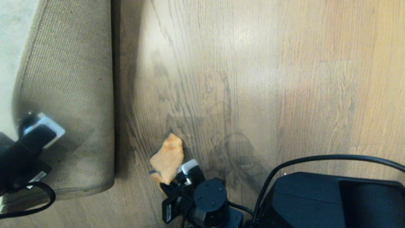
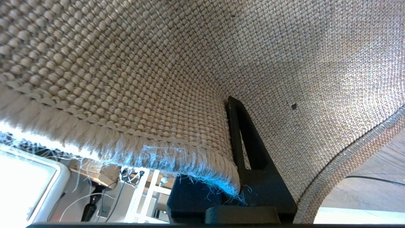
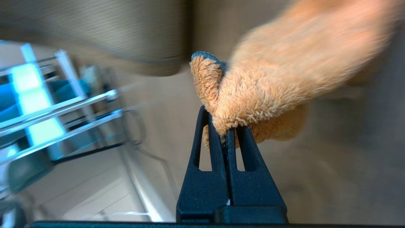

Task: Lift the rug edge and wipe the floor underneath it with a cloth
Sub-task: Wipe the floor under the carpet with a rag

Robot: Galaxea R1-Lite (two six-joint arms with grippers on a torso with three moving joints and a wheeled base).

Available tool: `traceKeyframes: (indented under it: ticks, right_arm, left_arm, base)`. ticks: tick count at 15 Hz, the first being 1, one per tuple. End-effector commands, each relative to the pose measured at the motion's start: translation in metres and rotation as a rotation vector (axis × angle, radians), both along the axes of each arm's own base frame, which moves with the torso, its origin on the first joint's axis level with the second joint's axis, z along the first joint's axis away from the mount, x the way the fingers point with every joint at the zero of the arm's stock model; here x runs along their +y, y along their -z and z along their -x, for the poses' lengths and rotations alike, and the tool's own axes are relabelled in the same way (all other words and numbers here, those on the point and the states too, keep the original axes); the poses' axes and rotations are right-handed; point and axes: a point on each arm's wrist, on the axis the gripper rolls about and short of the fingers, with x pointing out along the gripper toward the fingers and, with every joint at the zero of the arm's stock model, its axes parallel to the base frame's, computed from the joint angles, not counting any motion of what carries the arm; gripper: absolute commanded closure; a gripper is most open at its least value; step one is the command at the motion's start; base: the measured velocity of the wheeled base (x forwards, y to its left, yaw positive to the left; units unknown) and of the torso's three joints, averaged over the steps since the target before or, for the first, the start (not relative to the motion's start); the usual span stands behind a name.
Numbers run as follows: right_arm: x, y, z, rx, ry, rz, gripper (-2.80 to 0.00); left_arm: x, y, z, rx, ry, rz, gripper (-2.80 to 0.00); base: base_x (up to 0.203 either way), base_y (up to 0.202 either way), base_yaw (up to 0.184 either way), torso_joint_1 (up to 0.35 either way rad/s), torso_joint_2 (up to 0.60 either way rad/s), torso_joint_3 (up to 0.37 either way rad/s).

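Note:
The rug edge is folded back at the left, showing its tan woven backing. My left gripper is shut on that edge and holds it up. In the left wrist view one black finger presses against the backing beside the fringed border, and the other finger is hidden behind the rug. The bare wood floor lies to the right of the fold. The fluffy orange cloth hangs low over the floor near the fold. My right gripper is shut on a corner of the cloth.
My black right arm and a black cable fill the lower right. A metal rack stands beyond the rug's corner in the right wrist view. White furniture shows under the lifted edge.

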Motion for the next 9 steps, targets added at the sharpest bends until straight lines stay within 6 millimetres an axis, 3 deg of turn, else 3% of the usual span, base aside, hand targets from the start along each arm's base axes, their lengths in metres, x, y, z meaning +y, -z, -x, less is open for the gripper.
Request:
traceKeyframes:
  ticks: [1, 6, 9]
  right_arm:
    - [-0.024, -0.010, -0.014, -0.004, 0.059, -0.009, 0.00]
    - [-0.076, -0.030, -0.048, -0.012, 0.202, -0.019, 0.00]
    - [-0.088, -0.035, -0.049, -0.010, 0.222, -0.016, 0.00]
  left_arm:
    - [0.000, 0.000, -0.001, 0.004, 0.000, -0.004, 0.00]
    - [0.000, 0.001, 0.000, 0.003, 0.001, -0.003, 0.00]
    - [0.000, 0.001, 0.000, 0.003, 0.001, -0.003, 0.00]
  base:
    - [0.000, 0.000, 0.000, 0.000, 0.00, 0.000]
    - [0.000, 0.000, 0.000, 0.000, 0.00, 0.000]
    - [0.000, 0.000, 0.000, 0.000, 0.00, 0.000]
